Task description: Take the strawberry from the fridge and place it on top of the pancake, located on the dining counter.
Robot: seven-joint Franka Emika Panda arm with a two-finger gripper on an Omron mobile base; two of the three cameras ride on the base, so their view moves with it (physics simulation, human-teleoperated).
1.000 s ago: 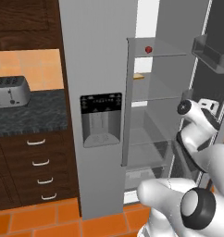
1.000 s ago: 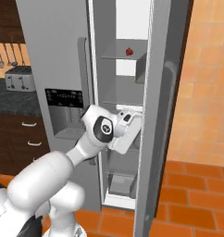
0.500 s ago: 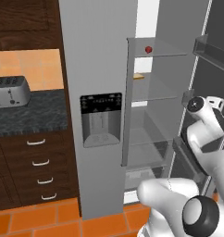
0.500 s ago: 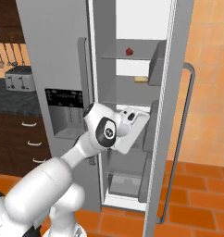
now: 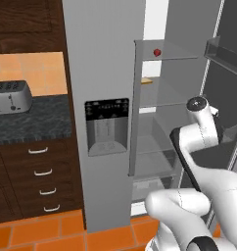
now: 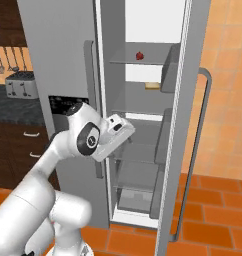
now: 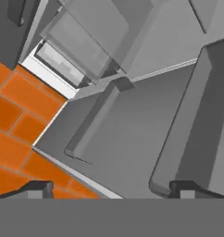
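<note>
Reaching stage: fridge (image 6: 58, 55) door is open, strawberry (image 6: 139, 55) sits on the top shelf; tool (image 7: 109, 187) spread wide, empty, pointing low, and must rise to it.

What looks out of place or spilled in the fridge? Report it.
Nothing stands out. The fridge has its right door swung open, the strawberry sits on the top glass shelf, a tan slab lies one shelf lower, and nothing is spilled or tipped.
</note>
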